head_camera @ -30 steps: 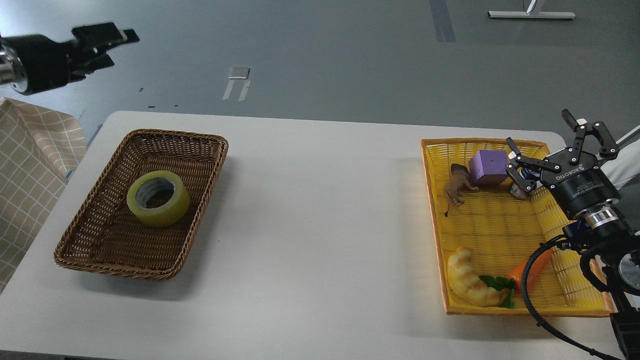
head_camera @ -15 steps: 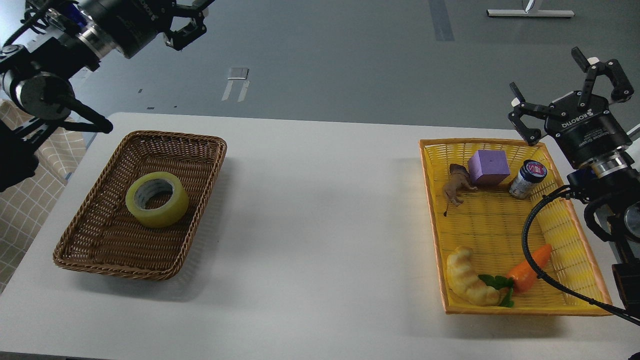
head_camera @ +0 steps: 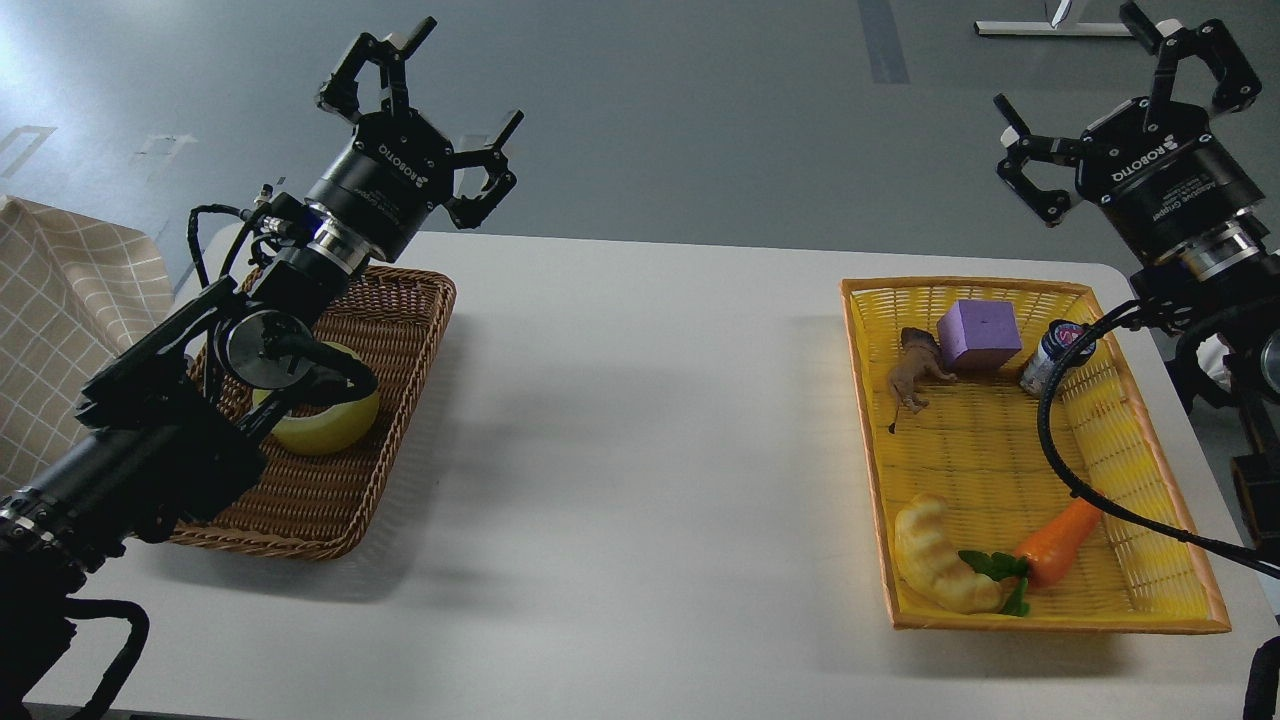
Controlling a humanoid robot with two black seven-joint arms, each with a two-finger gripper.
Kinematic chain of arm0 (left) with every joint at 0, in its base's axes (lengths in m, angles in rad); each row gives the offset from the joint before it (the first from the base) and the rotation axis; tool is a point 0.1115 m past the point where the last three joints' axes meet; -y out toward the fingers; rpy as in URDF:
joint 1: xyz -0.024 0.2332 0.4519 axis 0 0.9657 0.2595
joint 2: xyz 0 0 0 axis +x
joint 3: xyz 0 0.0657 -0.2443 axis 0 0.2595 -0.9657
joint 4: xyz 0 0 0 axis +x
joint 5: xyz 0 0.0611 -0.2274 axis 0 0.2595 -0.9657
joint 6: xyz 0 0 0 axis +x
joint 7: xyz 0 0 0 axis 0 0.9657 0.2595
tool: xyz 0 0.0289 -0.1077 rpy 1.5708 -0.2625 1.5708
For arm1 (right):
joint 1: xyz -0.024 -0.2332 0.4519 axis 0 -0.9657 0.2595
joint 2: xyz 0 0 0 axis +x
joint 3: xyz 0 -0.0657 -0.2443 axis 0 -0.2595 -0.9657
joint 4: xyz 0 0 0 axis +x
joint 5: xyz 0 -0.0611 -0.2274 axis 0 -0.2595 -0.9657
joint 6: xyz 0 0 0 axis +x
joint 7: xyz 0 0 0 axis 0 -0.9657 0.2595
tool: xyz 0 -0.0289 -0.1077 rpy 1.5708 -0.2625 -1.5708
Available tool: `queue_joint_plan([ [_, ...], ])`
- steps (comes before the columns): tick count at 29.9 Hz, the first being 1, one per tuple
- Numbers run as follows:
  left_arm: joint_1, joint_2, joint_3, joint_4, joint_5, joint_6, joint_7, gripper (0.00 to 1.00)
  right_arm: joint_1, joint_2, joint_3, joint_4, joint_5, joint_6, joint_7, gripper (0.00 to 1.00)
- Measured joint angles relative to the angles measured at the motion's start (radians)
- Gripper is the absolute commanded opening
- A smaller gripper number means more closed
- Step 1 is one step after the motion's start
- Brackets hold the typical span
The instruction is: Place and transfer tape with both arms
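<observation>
The tape [head_camera: 338, 426], a yellow roll, lies in the brown wicker basket [head_camera: 425, 295] at the table's left. My left arm crosses over it and hides its core and most of its top. My left gripper [head_camera: 445, 100] is open and empty, raised above the basket's far edge, well beyond the tape. My right gripper [head_camera: 1090, 75] is open and empty, raised high beyond the far right corner of the yellow basket [head_camera: 862, 420].
The yellow basket holds a purple cube [head_camera: 978, 335], a brown toy animal [head_camera: 915, 375], a small jar [head_camera: 1050, 358], a croissant toy [head_camera: 940, 570] and a carrot toy [head_camera: 1060, 538]. A checkered cloth [head_camera: 60, 300] hangs at the left edge.
My left arm has swung in from the upper left and now lies over the brown basket, covering part of the tape. My right gripper has risen up and away from the yellow basket.
</observation>
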Motion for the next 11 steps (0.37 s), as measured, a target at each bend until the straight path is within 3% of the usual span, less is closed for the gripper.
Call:
queue_joint_plan([
  [4, 0.008, -0.005, 0.008, 0.042, 0.002, 0.000, 0.001, 0.98, 0.022, -0.013, -0.007, -0.020, 0.000, 0.000, -0.032, 1.00],
  [11, -0.001, -0.056, -0.004, 0.087, -0.002, 0.000, -0.008, 0.98, 0.055, 0.006, -0.004, -0.077, -0.001, 0.000, -0.025, 1.00],
])
